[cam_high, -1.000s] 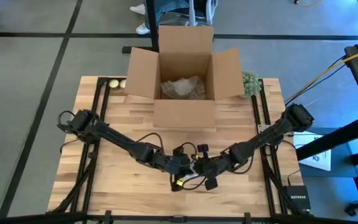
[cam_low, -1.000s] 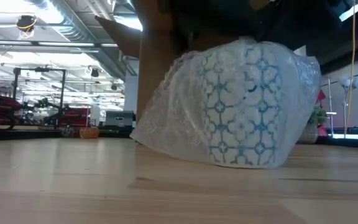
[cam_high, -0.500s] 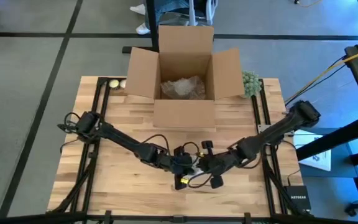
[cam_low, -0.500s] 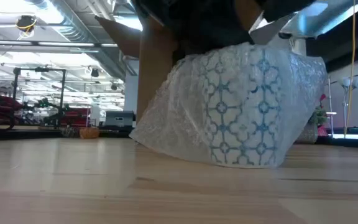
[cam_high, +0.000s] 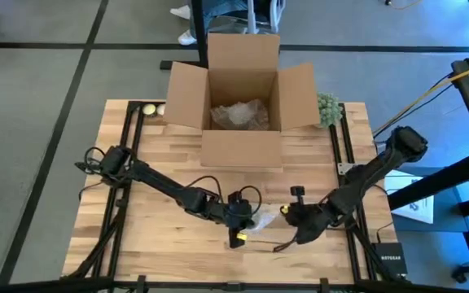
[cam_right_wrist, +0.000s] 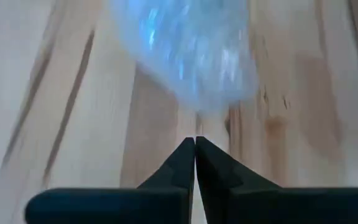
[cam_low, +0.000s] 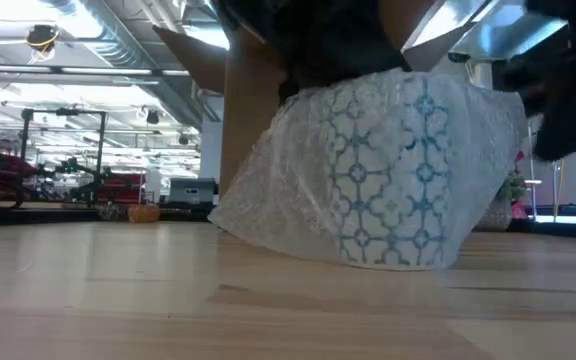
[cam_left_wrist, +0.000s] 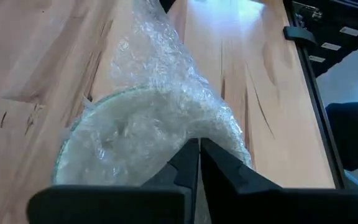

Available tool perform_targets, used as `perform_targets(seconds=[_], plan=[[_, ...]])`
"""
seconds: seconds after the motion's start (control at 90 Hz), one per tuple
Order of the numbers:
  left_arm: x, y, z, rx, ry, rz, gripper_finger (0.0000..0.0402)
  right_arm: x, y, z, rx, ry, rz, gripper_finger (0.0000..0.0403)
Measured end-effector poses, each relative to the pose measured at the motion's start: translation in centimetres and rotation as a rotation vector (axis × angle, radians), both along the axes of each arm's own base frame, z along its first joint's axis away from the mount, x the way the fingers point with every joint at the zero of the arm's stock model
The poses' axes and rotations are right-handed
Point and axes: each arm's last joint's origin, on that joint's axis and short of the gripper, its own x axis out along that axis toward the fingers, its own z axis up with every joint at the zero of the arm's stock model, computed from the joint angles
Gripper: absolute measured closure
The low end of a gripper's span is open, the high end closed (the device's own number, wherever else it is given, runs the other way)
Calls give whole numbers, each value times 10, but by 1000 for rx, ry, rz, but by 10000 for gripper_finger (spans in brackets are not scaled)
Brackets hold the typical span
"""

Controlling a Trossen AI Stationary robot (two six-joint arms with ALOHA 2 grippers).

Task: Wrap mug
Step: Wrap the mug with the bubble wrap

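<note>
The mug [cam_low: 388,170], white with a blue pattern, stands upright on the table near the front centre, covered in bubble wrap [cam_high: 260,220]. A loose tail of wrap [cam_left_wrist: 151,50] trails onto the wood beside it. My left gripper [cam_high: 243,218] is on top of the mug, shut, its fingertips [cam_left_wrist: 196,144] in the wrap over the mug's mouth. My right gripper [cam_high: 290,215] is shut and stands a little to the mug's right. It [cam_right_wrist: 195,140] points at the wrapped mug with bare wood between them. My left gripper presses its shut fingertips [cam_left_wrist: 185,155] into the bubble wrap lying over the mug's mouth [cam_left_wrist: 142,130], just inside the rim. It comes from above, slanting in from the table's left. The mug stands upright on the table under it.
An open cardboard box [cam_high: 241,98] holding more bubble wrap stands at the far centre. A green plant [cam_high: 327,108] sits to its right, and small balls [cam_high: 148,110] lie at the far left corner. Bare wood lies to the left and right of the mug.
My right gripper has drawn back from the wrapped mug toward the table's right edge and now stands clear of it. The wrap over the mug's top has been pushed from a rounded hump into a flatter, squarer shape. The mug has stayed in place.
</note>
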Motion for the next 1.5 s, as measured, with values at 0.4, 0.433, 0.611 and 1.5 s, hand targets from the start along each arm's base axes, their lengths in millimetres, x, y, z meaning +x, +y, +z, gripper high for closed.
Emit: perform_targets(seconds=[0.4,0.433,0.611,1.5], plan=[[0,1,0,-17,3,16,402,39,-2,10,51,-220,131,402],[0,1,0,-16,6,16,402,41,-3,10,52,-227,139,402],[0,2,-1,-19,8,17,402,52,-2,19,44,-255,184,402],[-6,22,29,16,-25,49,402,72,-9,7,95,-196,212,402]])
